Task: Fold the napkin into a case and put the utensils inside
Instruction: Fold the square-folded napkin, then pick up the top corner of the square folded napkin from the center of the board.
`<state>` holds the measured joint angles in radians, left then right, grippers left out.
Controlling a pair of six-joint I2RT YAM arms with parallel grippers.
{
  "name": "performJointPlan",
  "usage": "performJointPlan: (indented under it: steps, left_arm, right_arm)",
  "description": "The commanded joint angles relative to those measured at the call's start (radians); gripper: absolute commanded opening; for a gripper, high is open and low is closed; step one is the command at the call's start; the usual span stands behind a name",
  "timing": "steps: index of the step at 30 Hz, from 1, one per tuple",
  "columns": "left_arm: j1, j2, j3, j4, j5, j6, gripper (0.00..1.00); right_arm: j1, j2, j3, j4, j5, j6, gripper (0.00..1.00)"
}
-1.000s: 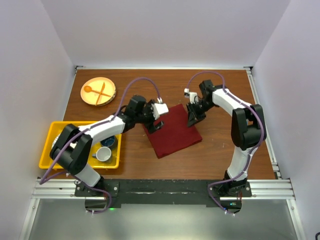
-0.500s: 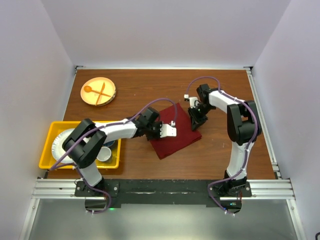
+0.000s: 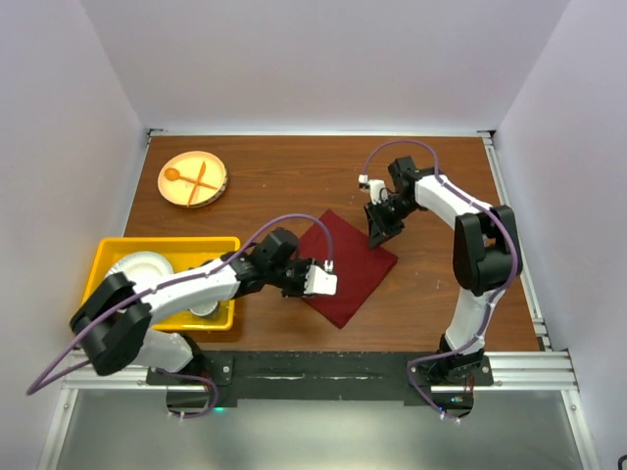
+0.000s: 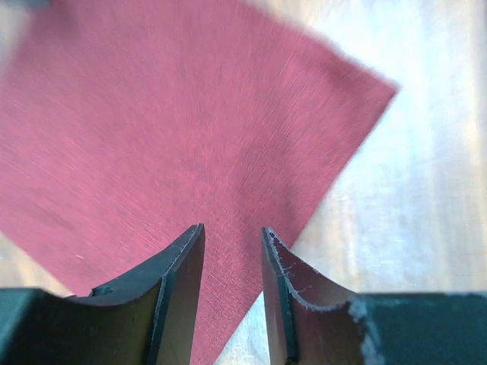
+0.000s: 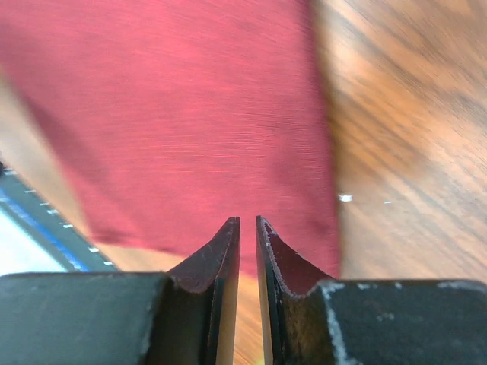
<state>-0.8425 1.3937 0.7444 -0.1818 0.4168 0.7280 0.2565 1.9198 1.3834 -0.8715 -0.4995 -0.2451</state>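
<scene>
Hovering | left pincer parted, empty | right pincer grip unclear | maroon woven napkin flat

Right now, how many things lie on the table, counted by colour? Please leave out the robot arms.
Maroon: 1, the napkin
Orange: 3, the plate, the spoon and the fork on it
Yellow: 1, the bin
White: 2, the dish and the cup inside the bin
Total: 7. Part of the bin is hidden, so more may lie there.
</scene>
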Motion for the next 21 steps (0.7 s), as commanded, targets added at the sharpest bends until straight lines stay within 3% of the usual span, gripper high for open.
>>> performJointPlan:
  steps: [1,12,21]
  left_arm:
    - [-0.026,-0.045,-0.025,0.071,0.134,0.008,0.38]
    - [-0.243,0.019,-0.168,0.393,0.014,-0.027,0.32]
    - [-0.294,0.083,-0.174,0.439,-0.033,-0.016,0.31]
  right_arm:
    - [0.009,-0.091,-0.026,0.046,-0.154,0.018,0.2]
    - [0.043,-0.099,-0.236,0.25,-0.154,0.11,0.18]
    - [0.044,-0.081,-0.311,0.312,-0.122,0.107,0.18]
